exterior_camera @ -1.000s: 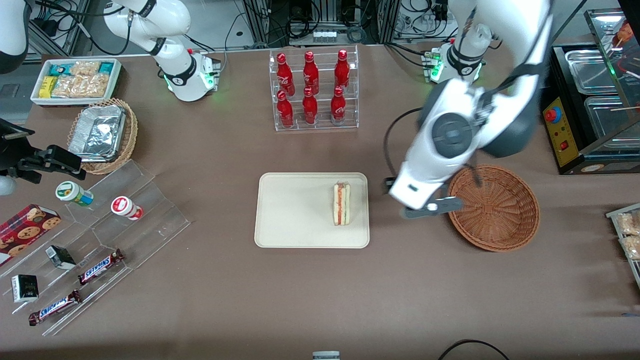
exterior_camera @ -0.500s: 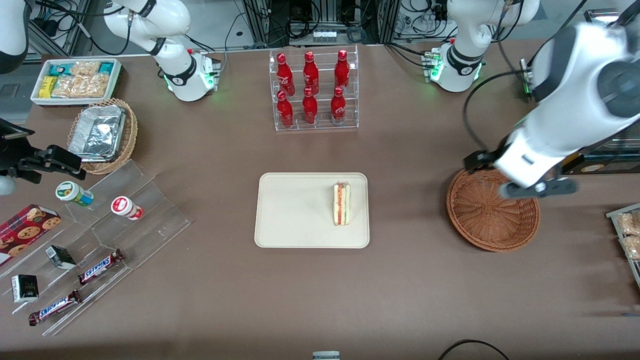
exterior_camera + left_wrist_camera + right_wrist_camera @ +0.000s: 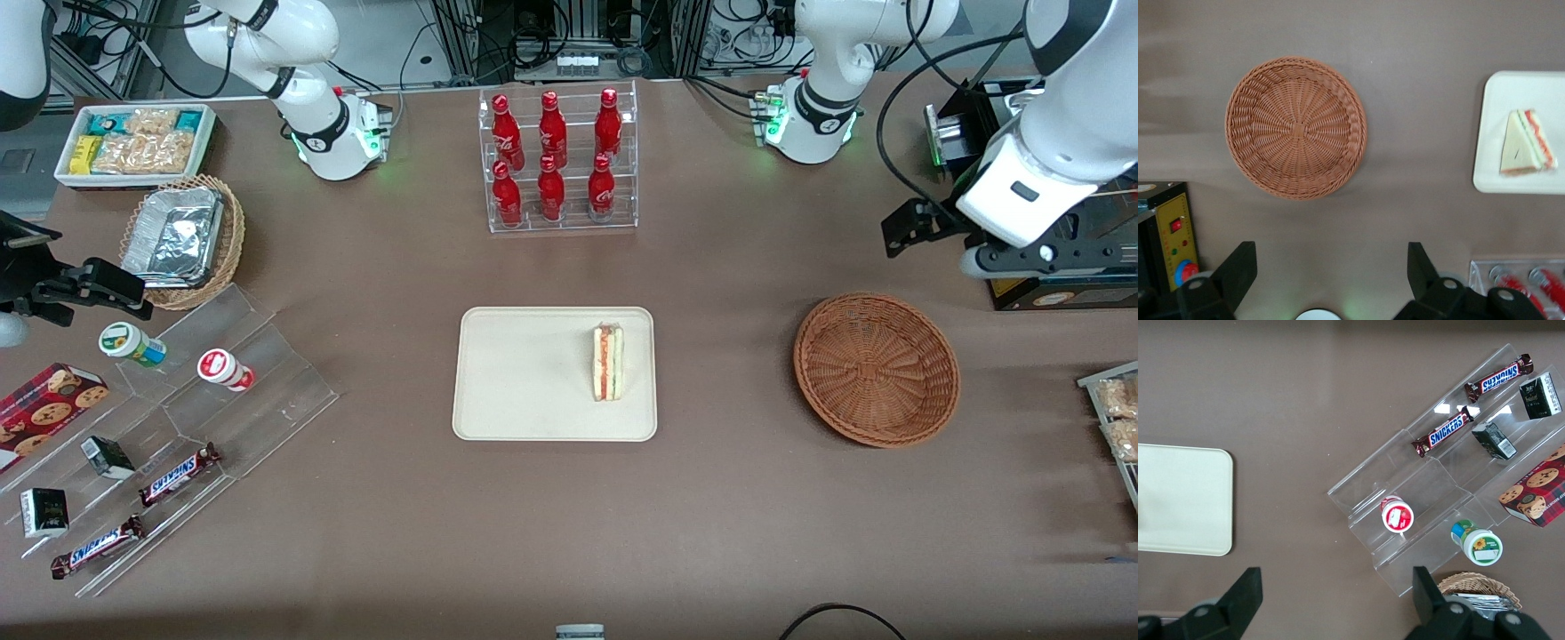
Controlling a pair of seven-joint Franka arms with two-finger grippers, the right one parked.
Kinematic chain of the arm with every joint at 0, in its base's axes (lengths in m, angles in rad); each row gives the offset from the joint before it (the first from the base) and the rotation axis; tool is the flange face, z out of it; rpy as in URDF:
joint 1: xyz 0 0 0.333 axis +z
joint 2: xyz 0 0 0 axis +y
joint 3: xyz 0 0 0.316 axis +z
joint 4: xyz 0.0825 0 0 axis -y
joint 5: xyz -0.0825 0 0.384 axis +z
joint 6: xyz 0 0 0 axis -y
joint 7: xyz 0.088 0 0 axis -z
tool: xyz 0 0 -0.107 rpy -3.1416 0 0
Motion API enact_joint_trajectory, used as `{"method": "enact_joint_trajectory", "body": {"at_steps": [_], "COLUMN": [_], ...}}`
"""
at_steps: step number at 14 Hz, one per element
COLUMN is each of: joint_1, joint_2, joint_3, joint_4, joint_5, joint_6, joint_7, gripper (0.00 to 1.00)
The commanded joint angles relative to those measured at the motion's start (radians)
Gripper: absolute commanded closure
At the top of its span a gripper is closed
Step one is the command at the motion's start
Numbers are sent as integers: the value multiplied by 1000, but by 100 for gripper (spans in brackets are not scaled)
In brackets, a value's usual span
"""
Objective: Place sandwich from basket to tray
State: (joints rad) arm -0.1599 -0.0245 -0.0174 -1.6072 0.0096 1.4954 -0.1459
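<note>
The sandwich (image 3: 608, 362) lies on the cream tray (image 3: 524, 373), at the tray's end nearest the basket; it also shows in the left wrist view (image 3: 1527, 143) on the tray (image 3: 1511, 93). The reddish-brown basket (image 3: 876, 369) holds nothing, as the left wrist view (image 3: 1296, 127) also shows. My left gripper (image 3: 1022, 253) hangs high above the table, farther from the front camera than the basket, near the black control box. Its fingers (image 3: 1245, 257) stand wide apart with nothing between them, the gripper (image 3: 1330, 257) being open.
A clear rack of red bottles (image 3: 558, 160) stands farther from the front camera than the tray. A black box with a red button (image 3: 1000, 236) sits near my gripper. A clear stepped stand with snacks (image 3: 178, 427), a tan foil basket (image 3: 182, 240) and a white snack bin (image 3: 133, 142) lie toward the parked arm's end.
My left gripper moved from between tray and basket, across the basket, then up and away toward the working arm's end. The sandwich stayed on the tray.
</note>
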Motion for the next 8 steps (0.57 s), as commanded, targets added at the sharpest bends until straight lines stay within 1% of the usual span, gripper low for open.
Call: {"method": "enact_joint_trajectory", "body": {"at_steps": [1, 6, 8], "joint_1": [55, 63, 85], "joint_2": [-29, -55, -57], "joint_3": [-19, -18, -24], "joint_4": [-19, -23, -23], "joint_5": [15, 20, 20], "joint_6": [-15, -32, -34], "joint_7": [86, 83, 81], "gripper": [0, 0, 0]}}
